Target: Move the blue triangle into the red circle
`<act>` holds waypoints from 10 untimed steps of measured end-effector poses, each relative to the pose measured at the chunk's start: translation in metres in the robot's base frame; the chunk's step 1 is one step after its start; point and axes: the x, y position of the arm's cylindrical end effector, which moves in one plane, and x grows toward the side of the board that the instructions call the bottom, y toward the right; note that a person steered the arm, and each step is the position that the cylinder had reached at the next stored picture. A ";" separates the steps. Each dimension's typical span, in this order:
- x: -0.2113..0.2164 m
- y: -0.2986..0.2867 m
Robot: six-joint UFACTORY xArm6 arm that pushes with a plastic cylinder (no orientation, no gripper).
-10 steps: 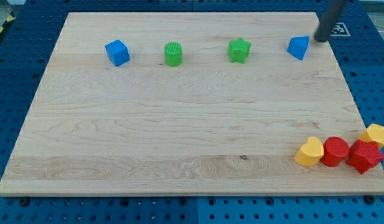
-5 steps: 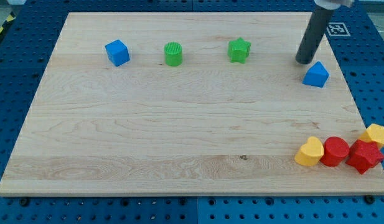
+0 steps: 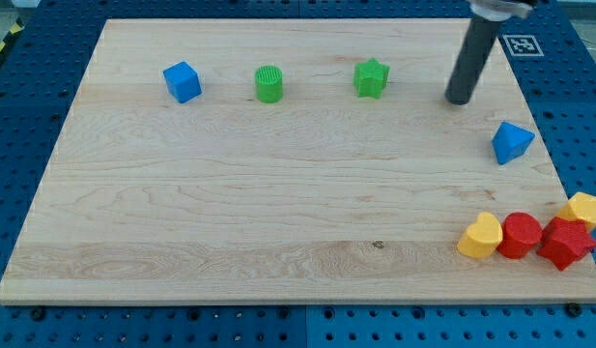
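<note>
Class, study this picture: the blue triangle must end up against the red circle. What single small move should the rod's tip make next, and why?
Probably swing my tip round to the view's top side of the blue triangle. The tip now stands apart from it, up and to the view's left, while the red circle lies almost straight below the triangle, so a push from above would drive it there.

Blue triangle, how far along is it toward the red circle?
Partly done: the blue triangle has slid down the view's right side over the last second, but a gap remains to the red circle below it. My tip now sits apart, up and left of the triangle. Left: push it down until it touches the circle.
</note>
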 end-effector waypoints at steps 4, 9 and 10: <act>0.130 -0.012; 0.139 0.018; 0.131 0.016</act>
